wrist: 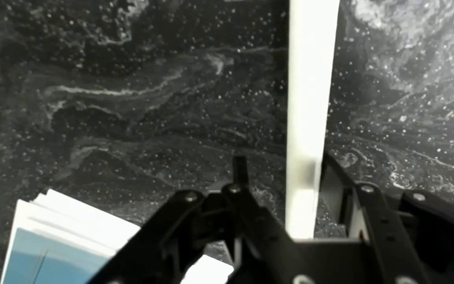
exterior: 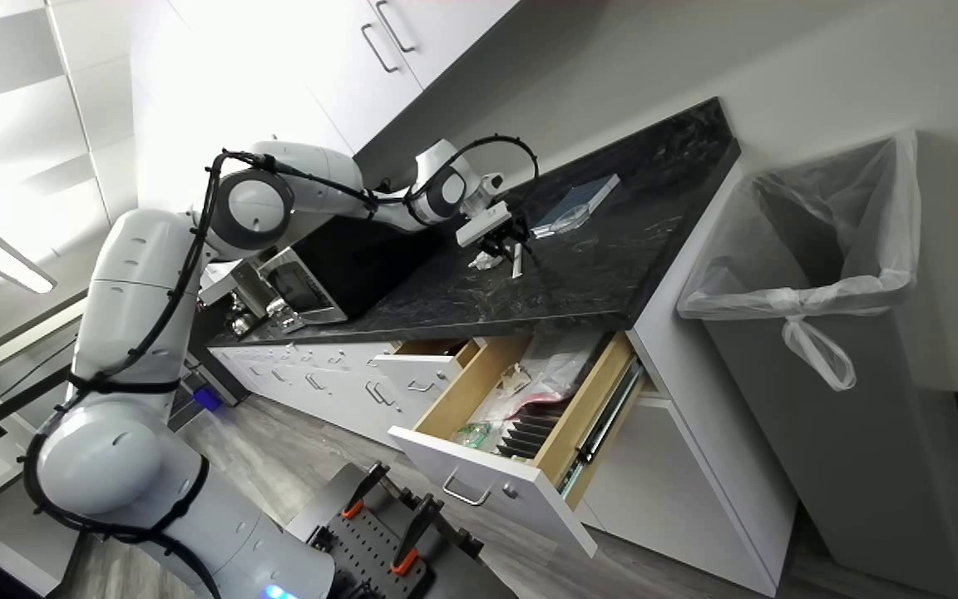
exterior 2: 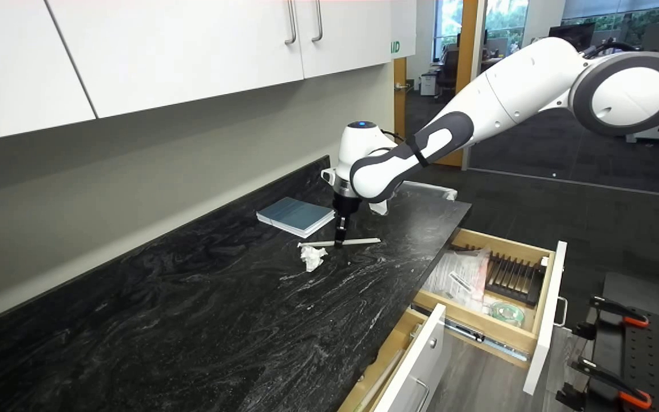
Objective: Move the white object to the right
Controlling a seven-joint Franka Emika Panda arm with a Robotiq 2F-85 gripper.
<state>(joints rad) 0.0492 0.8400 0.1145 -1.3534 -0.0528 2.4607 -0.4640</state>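
The dark tabletop (exterior 2: 221, 309) bears a white strip (wrist: 309, 98); the end effector (wrist: 283, 167) straddles it off-centre, jaws apart, so centring before closing should help prevent skewing

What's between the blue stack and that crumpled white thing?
In an exterior view, one end of the white stick lies between the stack and crumpled thing.

Counter (exterior 2: 221, 309) common to all: both exterior views from above, farther back; wrist view close, seemingly downward.
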